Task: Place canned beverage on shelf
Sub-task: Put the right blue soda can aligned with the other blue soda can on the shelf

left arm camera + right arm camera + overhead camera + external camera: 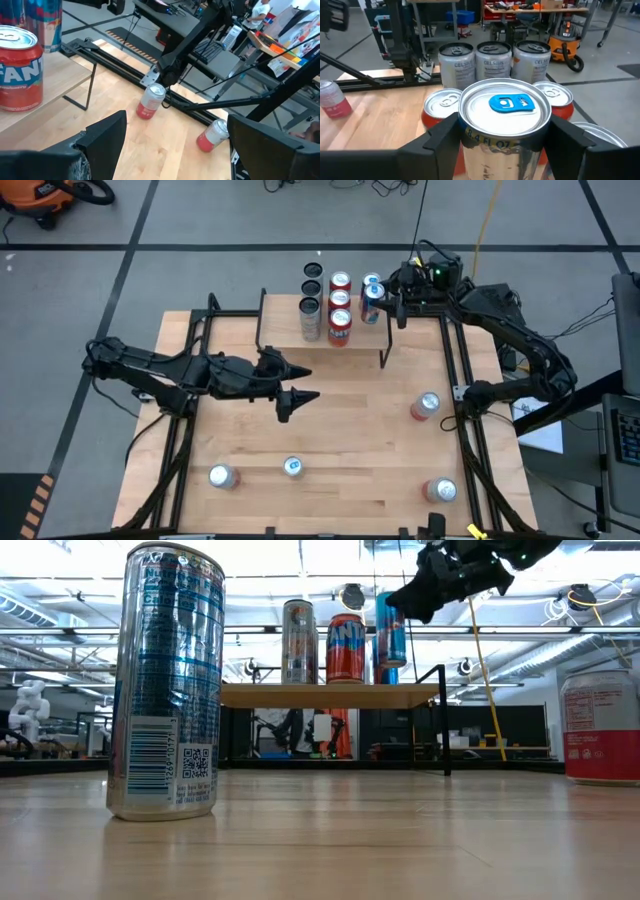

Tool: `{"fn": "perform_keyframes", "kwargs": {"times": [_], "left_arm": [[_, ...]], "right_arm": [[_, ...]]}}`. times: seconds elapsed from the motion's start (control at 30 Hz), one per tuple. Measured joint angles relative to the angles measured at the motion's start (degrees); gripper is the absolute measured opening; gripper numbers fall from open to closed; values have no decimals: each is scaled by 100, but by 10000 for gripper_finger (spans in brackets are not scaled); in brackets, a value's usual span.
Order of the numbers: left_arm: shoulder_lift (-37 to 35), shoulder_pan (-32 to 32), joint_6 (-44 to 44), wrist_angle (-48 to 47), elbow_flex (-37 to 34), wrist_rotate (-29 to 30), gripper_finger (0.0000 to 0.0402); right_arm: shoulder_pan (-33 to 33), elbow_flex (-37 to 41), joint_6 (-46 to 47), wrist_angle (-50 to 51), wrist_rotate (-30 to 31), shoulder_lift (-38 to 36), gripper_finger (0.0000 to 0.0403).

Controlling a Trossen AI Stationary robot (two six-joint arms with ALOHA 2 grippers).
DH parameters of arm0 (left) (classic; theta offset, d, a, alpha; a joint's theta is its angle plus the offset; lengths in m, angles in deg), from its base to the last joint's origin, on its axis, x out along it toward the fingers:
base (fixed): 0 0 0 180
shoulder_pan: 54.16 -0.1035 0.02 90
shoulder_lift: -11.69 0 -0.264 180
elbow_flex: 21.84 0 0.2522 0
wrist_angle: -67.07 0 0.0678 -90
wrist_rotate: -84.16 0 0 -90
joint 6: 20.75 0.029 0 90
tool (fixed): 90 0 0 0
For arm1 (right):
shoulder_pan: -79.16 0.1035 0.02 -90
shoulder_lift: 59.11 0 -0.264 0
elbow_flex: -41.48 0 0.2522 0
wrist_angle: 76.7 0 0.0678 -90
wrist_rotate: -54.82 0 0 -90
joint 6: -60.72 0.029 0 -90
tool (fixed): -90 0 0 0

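Right tool [501, 142]: closed round blue can [504, 131], fingers on either side of the body just under the rim; over the right end of shelf [361, 340].
Left tool [298, 381]: open, empty; parked over mid counter, left of centre.
Blue can: upright, blue pull tab on top; at the right end of the shelf, whether its base touches the board cannot be told.
Handling, judged: rigid thin aluminium, smooth and slippery; likely full, so moderately heavy; sidewall dents under a hard squeeze.
Hold point, judged: mid to upper sidewall, fingers opposed across the round; present grip sits high, so some swing is possible.
Shelf stock: red cans [339, 311] in a row just beside the blue can; silver cans [311, 303] in the row beyond, further left.
Shelf: light board on thin black legs, at the far edge of counter [350, 440].
Loose cans: one silver and one blue near the front edge, standing; red ones [425, 405] on the right side, lying or standing unclear.
Risk, judged: red cans close beside the blue can, a sideways nudge could topple them.
Stage, judged: placement close to finished, release not yet made.
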Motion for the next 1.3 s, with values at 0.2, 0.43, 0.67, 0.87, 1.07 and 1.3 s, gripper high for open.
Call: {"fn": "perform_keyframes", "kwargs": {"times": [0.2, 0.43, 0.67, 0.87, 1.07, 1.3], "left_arm": [[0, 0, 11, -2, 0, 2, 350], [0, 1, 7, -10, 0, -12, 350], [0, 22, -22, -42, 0, -29, 350], [0, 26, -20, -133, 0, -39, 350], [0, 26, 11, -136, 1, -42, 350], [0, 26, 17, -136, 1, -41, 350]], "right_arm": [[0, 4, 19, -20, 15, 158, 216], [0, 4, -14, 2, 13, 363, 216], [-1, 4, -136, 226, 6, 394, 217], [-34, 11, -268, 493, 13, 394, 217], [-131, 11, -278, 498, 13, 392, 217], [-140, 11, -306, 500, 13, 392, 217]]}}
